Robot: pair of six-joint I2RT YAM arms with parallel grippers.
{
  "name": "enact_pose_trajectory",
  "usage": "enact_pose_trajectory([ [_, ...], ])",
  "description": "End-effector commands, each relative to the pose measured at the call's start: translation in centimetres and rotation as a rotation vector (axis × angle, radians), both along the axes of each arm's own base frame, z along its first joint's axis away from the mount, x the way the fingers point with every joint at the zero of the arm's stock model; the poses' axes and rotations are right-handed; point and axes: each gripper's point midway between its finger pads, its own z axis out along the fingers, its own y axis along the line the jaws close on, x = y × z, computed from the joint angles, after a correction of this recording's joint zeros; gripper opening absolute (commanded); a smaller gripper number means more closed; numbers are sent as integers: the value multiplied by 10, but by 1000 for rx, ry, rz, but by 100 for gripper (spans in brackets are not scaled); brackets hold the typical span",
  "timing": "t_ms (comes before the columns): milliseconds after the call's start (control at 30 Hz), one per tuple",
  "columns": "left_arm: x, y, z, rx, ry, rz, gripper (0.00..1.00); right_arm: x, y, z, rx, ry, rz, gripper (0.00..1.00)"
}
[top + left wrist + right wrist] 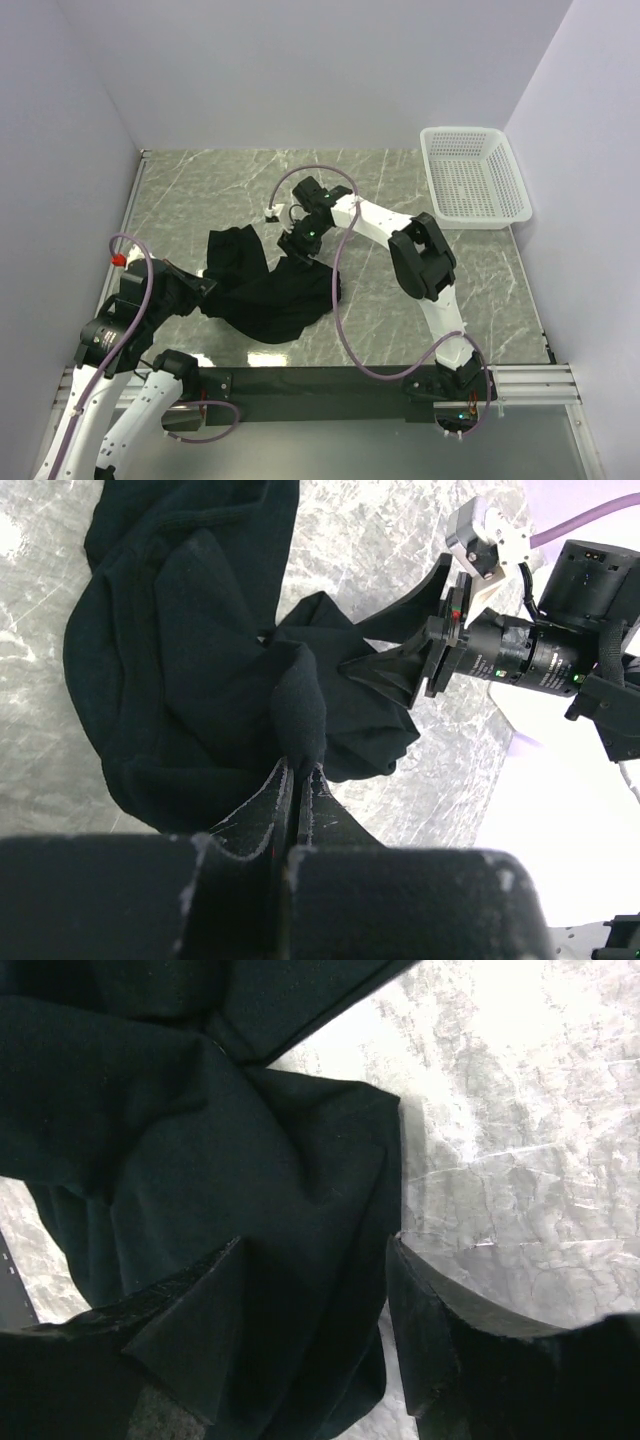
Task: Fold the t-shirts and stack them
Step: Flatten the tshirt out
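Black t-shirt [265,290], crumpled in a heap on the left-centre of the marbled table [400,180], one lobe reaching far-left and the bulk spread near-centre. Left gripper [300,775], at the heap's near-left edge, clenched on a raised fold of the cloth; the fold rises to a peak between its closed fingers. Right gripper [315,1250], at the heap's far-right edge, released, its fingers standing apart with cloth lying under and between them. White perforated basket [470,130] at the far-right corner, well apart from the t-shirt.
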Motion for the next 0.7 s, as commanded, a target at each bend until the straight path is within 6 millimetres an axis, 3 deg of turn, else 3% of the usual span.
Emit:
enact_pose_trajectory([
  [0,6,-3,8,-15,-41,-7,0,10,9,20,18,-65,0,62],
  [200,8,-1,8,5,-42,-7,1,18,9,35,41,-164,-32,33],
  [233,9,-1,9,6,-44,-7,1,21,8,38,45,-180,-39,20],
  [300,11,-1,10,13,-50,-9,0,24,9,50,61,-222,-49,2],
  [500,23,5,21,69,-82,7,0,27,6,99,152,-333,-64,0],
  [667,49,19,64,157,-225,61,1,48,-15,163,238,-445,-162,0],
])
